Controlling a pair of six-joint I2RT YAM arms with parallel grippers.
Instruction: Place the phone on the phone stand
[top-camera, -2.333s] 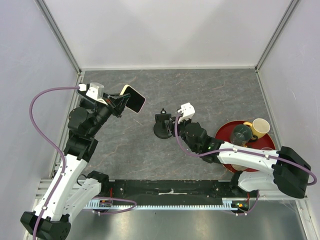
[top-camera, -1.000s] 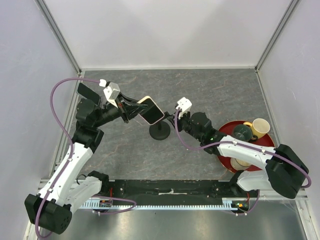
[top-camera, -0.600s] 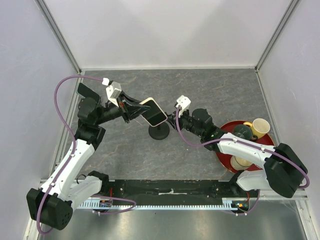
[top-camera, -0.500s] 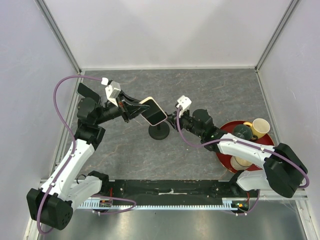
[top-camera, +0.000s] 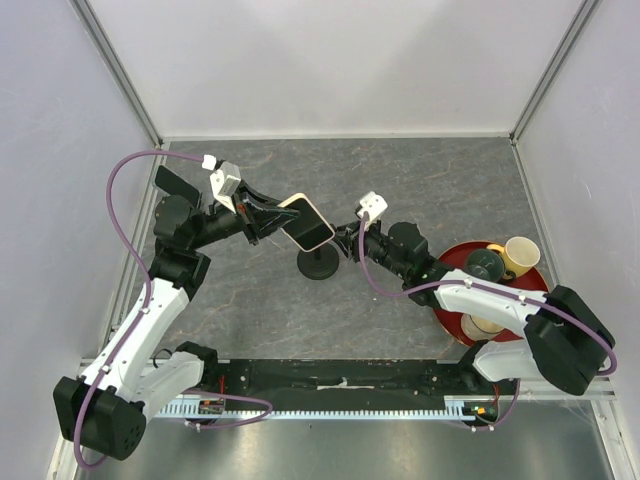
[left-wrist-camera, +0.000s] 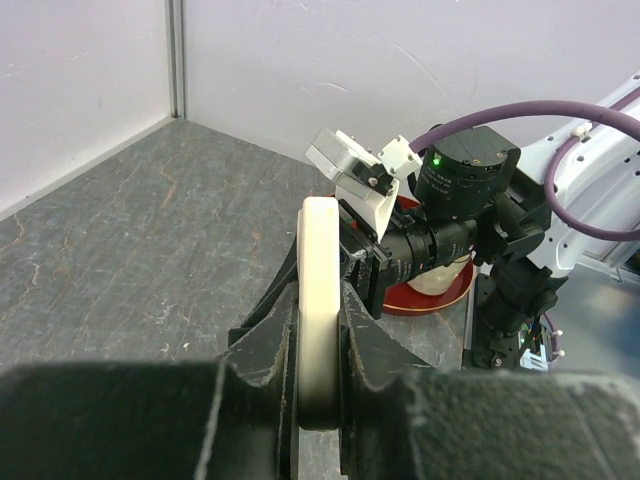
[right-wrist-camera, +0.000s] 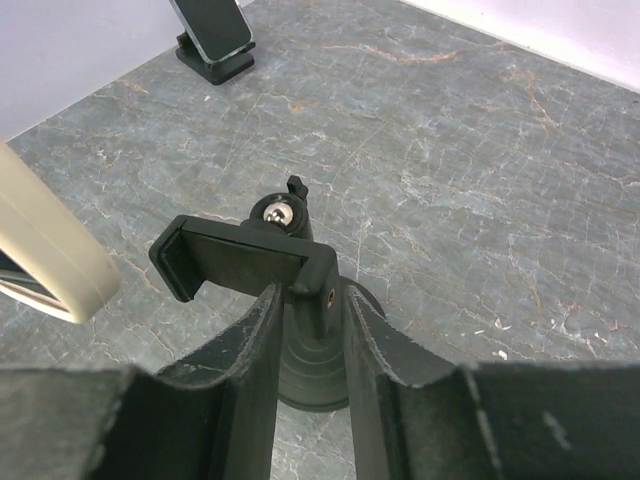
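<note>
My left gripper (top-camera: 277, 217) is shut on the phone (top-camera: 307, 223), black screen up with a pale rim, and holds it tilted in the air just above and left of the phone stand (top-camera: 319, 264). In the left wrist view the phone (left-wrist-camera: 320, 240) stands edge-on between the jaws of that gripper (left-wrist-camera: 320, 300). My right gripper (top-camera: 342, 244) is closing on the stand's stem. In the right wrist view this gripper (right-wrist-camera: 312, 300) flanks the stem below the empty black clamp (right-wrist-camera: 240, 262), and the phone's pale edge (right-wrist-camera: 50, 250) shows at the left.
A red tray (top-camera: 452, 262) with a yellow cup (top-camera: 521, 255) and a dark glass (top-camera: 483, 268) lies at the right, under the right arm. A dark slab on a small black base (right-wrist-camera: 212, 30) stands at the table's far left. Walls enclose the grey table (top-camera: 420, 190).
My left arm has swung right with the phone, from the table's left side to just over the stand. The right gripper has kept to the stand, which shifted slightly toward the near edge.
</note>
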